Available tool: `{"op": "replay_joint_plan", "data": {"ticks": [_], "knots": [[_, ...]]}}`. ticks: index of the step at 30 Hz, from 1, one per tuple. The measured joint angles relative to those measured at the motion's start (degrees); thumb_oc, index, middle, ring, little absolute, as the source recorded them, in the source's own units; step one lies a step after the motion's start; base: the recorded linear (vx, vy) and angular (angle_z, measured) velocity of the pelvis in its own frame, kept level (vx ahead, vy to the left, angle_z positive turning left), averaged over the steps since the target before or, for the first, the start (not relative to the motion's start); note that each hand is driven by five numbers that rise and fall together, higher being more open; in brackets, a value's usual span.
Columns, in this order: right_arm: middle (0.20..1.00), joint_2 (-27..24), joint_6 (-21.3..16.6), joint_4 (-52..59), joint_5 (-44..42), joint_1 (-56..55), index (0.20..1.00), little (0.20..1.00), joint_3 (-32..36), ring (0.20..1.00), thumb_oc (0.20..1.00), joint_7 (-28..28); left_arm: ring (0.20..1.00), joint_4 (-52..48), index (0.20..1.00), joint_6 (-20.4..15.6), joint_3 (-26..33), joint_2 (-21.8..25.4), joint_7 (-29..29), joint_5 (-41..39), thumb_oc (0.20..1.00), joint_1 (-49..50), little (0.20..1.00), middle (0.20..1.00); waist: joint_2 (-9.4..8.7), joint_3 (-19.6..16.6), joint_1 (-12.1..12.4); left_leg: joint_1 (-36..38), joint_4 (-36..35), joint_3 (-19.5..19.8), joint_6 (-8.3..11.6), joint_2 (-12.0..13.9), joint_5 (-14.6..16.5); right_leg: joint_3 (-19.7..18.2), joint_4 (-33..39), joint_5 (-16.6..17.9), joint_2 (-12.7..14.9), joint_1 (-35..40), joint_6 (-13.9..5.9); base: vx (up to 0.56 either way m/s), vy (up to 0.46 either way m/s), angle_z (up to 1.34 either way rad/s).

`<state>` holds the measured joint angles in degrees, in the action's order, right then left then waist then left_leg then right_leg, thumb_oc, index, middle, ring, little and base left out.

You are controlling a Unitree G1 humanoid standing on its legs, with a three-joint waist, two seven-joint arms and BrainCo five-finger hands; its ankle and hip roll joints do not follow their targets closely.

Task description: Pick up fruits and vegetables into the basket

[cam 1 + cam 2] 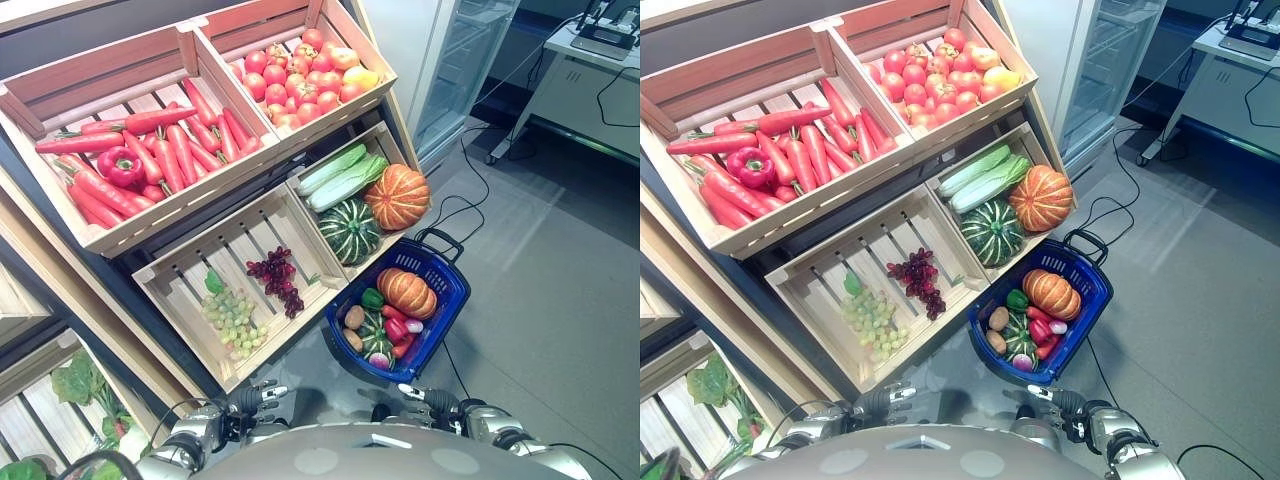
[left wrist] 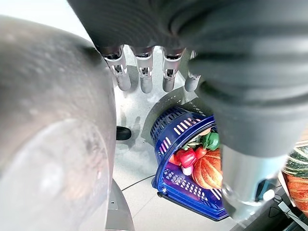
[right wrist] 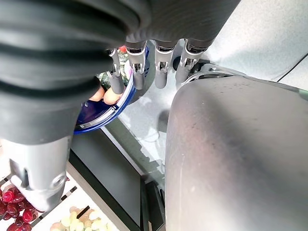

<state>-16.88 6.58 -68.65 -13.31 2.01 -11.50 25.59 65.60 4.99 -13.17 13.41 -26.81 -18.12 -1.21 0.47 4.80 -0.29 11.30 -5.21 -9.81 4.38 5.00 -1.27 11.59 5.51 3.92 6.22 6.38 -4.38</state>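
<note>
A blue basket stands on the grey floor before the wooden stand. It holds an orange pumpkin, a green pepper, potatoes, red peppers and a striped squash. The crates above hold carrots with a red pepper, tomatoes, cabbages beside two pumpkins, and green grapes next to purple grapes. My left hand and right hand hang low near my chest, above the level of the grapes. Both have straight fingers and hold nothing.
A glass-door cabinet stands behind the stand on the right. A white desk is at the far right with cables on the floor beside it. Leafy greens lie on a lower shelf at the left.
</note>
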Motion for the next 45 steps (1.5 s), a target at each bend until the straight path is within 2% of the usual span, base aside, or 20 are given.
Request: {"op": "replay_joint_plan", "data": {"ticks": [8,11,15,21,24,28,30,31,35,41,45], "knots": [[1.0,0.0,-0.02,0.01,-0.01,0.0,1.0,1.0,0.0,1.0,1.0,0.0,1.0,0.0,1.0,-0.29,-0.05,-0.01,0.1,0.05,1.0,0.05,1.0,1.0,0.0,0.0,0.0,-0.01,-0.02,0.0,0.0,0.0,0.0,0.0,0.0,-0.01,0.0,-0.01,-0.01,0.0,0.0,0.0],[1.0,0.0,-0.03,0.01,-0.02,0.0,1.0,1.0,0.0,1.0,1.0,-0.02,1.0,0.01,1.0,-1.7,-0.1,-0.02,0.68,0.22,1.0,0.07,1.0,1.0,0.0,0.0,0.01,-0.01,-0.02,0.0,0.0,0.0,0.0,0.0,0.0,-0.01,0.0,-0.01,-0.01,0.0,0.0,0.0],[1.0,0.05,-0.51,0.03,0.21,-0.01,1.0,1.0,-0.05,1.0,1.0,-0.33,1.0,-0.05,1.0,-6.91,-1.19,0.01,4.72,2.38,1.0,0.03,1.0,1.0,0.04,0.04,-0.17,-0.02,0.08,-0.01,0.0,0.0,0.0,-0.04,-0.01,-0.01,0.0,-0.05,-0.02,0.0,0.0,0.0],[1.0,0.14,-2.24,0.2,1.66,0.42,1.0,1.0,-0.71,1.0,1.0,-2.07,1.0,-0.38,1.0,-11.87,-3.02,0.1,8.84,4.79,1.0,-0.72,1.0,1.0,0.45,0.87,-0.33,-0.26,0.08,-0.02,-0.15,0.02,0.09,-0.09,-0.19,-0.03,0.03,-0.28,-0.03,0.04,-0.005,0.0],[1.0,0.14,-3.27,0.58,2.62,0.59,1.0,1.0,-0.82,1.0,1.0,-3.7,1.0,-3.02,1.0,-16.02,-4.7,0.38,13.58,8.3,1.0,-1.15,1.0,1.0,0.8,1.54,-0.46,-0.98,0.13,-0.02,-0.02,0.01,-0.04,-0.1,-0.27,0.04,0.01,-0.95,0.04,0.05,-0.007,0.0],[1.0,-0.18,-4.48,2.35,2.81,0.74,1.0,1.0,-2.87,1.0,1.0,-5.37,1.0,-8.52,1.0,-19.06,-6.44,1.69,22.28,16.67,1.0,-2.68,1.0,1.0,1.33,3.34,-1.2,-1.03,0.15,-0.05,-0.01,0.02,-0.05,-0.15,-0.28,0.2,0.0,-1.0,0.28,0.05,-0.008,0.0],[1.0,-0.28,-4.96,3.84,2.79,0.65,1.0,1.0,-3.42,1.0,1.0,-5.7,1.0,-12.69,1.0,-19.11,-8.34,3.68,27.92,23.36,1.0,-3.94,1.0,1.0,1.56,4.55,-1.63,-1.08,0.15,-0.06,-0.01,0.03,-0.05,-0.16,-0.31,0.21,-0.02,-1.06,0.3,0.02,-0.001,0.0],[1.0,-0.34,-5.12,4.12,2.79,0.59,1.0,1.0,-3.48,1.0,1.0,-5.79,1.0,-13.07,1.0,-19.04,-8.6,4.29,29.65,25.5,1.0,-4.35,1.0,1.0,1.67,4.86,-1.73,-1.12,0.14,-0.08,-0.01,0.04,-0.05,-0.17,-0.32,0.21,-0.03,-1.09,0.29,0.0,0.0,0.0],[1.0,-2.28,-6.54,5.68,2.64,0.86,1.0,1.0,-5.26,1.0,1.0,-6.35,1.0,-11.58,1.0,-19.24,-12.18,8.13,42.7,38.8,1.0,-7.44,1.0,1.0,3.0,6.08,-2.96,-2.64,0.3,-0.65,0.0,-0.02,-0.06,-0.62,-0.77,0.19,0.02,-3.22,0.28,-0.04,0.051,-0.06],[1.0,-8.11,-6.93,12.2,0.83,1.42,1.0,1.0,-5.74,1.0,1.0,-7.0,1.0,-16.23,1.0,-19.72,-13.69,13.72,58.81,49.08,1.0,-9.89,1.0,1.0,6.45,11.55,-3.78,-6.83,2.68,-1.2,-0.2,-0.25,0.04,-1.81,-3.79,0.19,0.59,-8.18,0.31,-0.09,0.068,-0.08],[1.0,-10.03,-6.51,16.63,-0.23,3.9,1.0,1.0,-5.76,1.0,1.0,-8.06,1.0,-19.77,1.0,-17.29,-13.64,15.93,68.05,56.99,1.0,-12.48,1.0,1.0,7.95,14.59,-4.83,-8.78,3.69,-1.74,-0.49,-0.64,-0.08,-2.95,-5.55,-0.05,1.03,-11.01,0.03,-0.05,0.041,-0.1]]}}
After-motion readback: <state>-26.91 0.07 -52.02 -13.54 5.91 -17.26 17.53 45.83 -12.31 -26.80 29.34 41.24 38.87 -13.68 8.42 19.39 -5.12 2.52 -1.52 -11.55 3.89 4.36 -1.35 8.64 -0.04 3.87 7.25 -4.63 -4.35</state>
